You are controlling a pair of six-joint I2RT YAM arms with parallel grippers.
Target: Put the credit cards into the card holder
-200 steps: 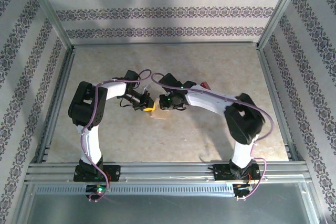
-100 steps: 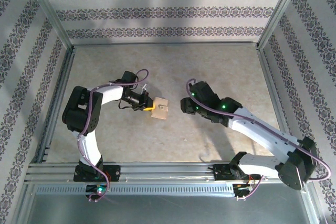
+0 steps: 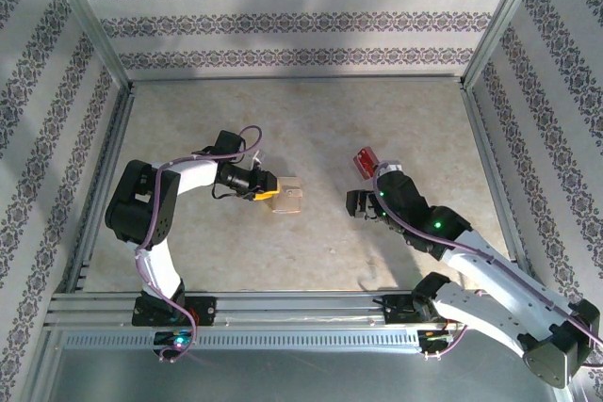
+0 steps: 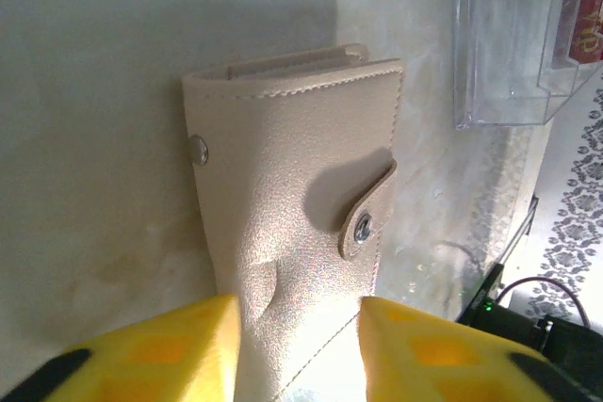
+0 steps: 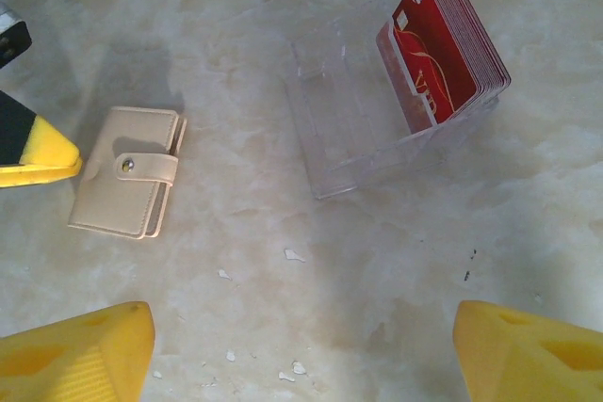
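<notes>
The card holder (image 4: 292,195) is a tan wallet lying shut on the table, its tab snapped down; it also shows as card holder (image 5: 127,185) and card holder (image 3: 288,196). My left gripper (image 4: 300,350) is open, its yellow fingers either side of the wallet's near end. The credit cards (image 5: 443,44) are a red stack standing in a clear plastic stand (image 5: 349,129), to the right of the wallet; the same credit cards (image 3: 366,163) sit just beyond my right gripper (image 3: 363,204). My right gripper (image 5: 301,345) hangs wide open over bare table, with nothing between its fingers.
The clear stand (image 4: 509,44) sits beyond the wallet's far right corner. Small white flecks (image 5: 294,255) dot the mottled tabletop (image 3: 311,110). Metal frame rails (image 3: 283,303) and patterned walls close the table in on all sides.
My right arm has drawn back to the right from the wallet and opened its jaws wide. My left jaws have parted. The wallet has stayed where it was.
</notes>
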